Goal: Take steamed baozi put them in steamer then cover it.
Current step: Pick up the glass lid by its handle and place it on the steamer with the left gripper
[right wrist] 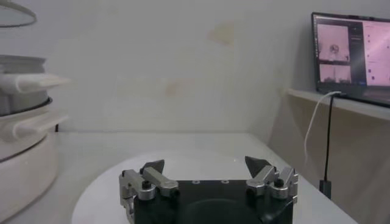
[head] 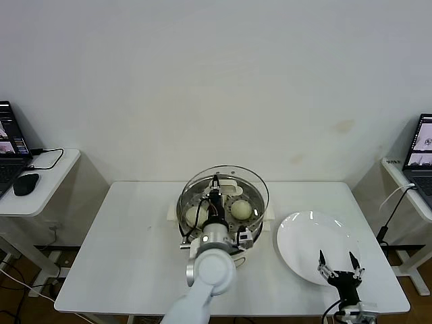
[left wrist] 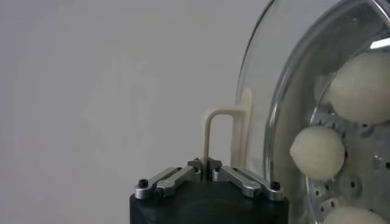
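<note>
Status: buns (head: 241, 210) loaded in the steamer (head: 260, 214); lid (head: 258, 187) held above it, not yet seated. Only lowering and release appear to remain.

- Left end effector (left wrist: 204, 164): closed tight on the lid's cream handle (left wrist: 210, 131), over the pot at bench centre.
- Right end effector (head: 337, 259): wide open, holding nothing, over the plate (head: 304, 233) at 3 o'clock of the steamer.
- Buns: smooth, rounded, cream-white dough; three show in the left wrist view.
- Steamer: shiny round steel pot, perforated tray, cream base.
- Lid: clear glass disc, metal rim.
- Plate: flat, white, glossy, bare.
- Bench (head: 135, 256): matte white top.
</note>
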Controlling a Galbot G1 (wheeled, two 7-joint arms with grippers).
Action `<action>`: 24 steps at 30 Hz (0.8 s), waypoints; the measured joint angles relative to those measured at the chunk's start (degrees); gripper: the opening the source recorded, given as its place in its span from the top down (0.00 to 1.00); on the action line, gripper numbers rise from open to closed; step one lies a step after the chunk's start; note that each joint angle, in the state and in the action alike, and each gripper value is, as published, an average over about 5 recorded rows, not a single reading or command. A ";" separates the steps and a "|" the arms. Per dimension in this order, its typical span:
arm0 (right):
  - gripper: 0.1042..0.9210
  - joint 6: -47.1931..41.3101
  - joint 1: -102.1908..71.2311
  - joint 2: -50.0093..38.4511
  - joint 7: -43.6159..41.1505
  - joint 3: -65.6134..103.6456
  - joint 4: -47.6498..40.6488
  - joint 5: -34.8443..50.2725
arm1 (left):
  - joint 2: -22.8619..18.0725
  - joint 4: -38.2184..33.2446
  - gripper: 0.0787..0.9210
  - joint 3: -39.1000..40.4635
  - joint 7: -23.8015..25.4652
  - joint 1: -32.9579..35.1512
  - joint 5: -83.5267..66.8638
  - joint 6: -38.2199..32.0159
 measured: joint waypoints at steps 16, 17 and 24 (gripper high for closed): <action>0.12 0.23 0.30 0.04 0.00 0.15 -0.81 -0.28 | -0.48 1.57 0.93 -0.45 -0.78 1.13 1.32 0.26; 0.12 0.24 0.33 0.06 0.00 0.15 -0.86 -0.30 | -0.50 1.59 0.93 -0.47 -0.78 1.25 1.53 0.24; 0.12 0.38 0.39 0.12 0.00 0.22 -1.14 -0.38 | -0.50 2.06 0.93 -0.62 -0.74 1.66 2.79 0.07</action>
